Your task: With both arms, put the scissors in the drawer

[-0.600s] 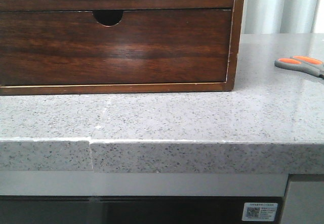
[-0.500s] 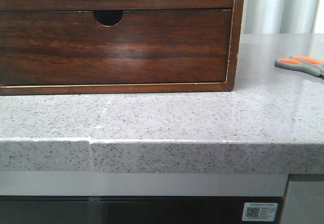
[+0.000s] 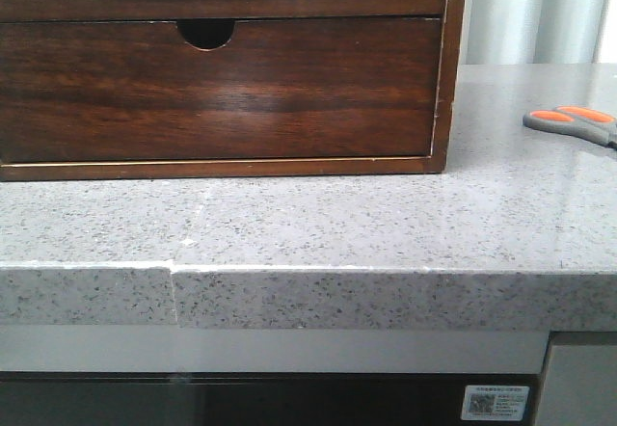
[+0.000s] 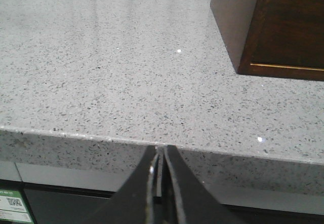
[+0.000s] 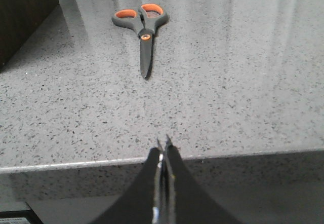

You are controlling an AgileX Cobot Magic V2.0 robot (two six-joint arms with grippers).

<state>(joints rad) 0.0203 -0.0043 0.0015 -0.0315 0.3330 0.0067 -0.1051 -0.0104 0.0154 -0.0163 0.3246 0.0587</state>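
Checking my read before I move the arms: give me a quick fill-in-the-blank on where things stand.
1. The scissors lie flat on the ____.
2. Their finger loops are lined in ____.
3. The right gripper is ____, holding nothing.
4. The lower drawer of the chest has a half-round ____ at its top edge.

Missing words: countertop; orange; shut; notch

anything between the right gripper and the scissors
Nothing: the right wrist view shows only bare speckled countertop between the shut right gripper and the scissors.
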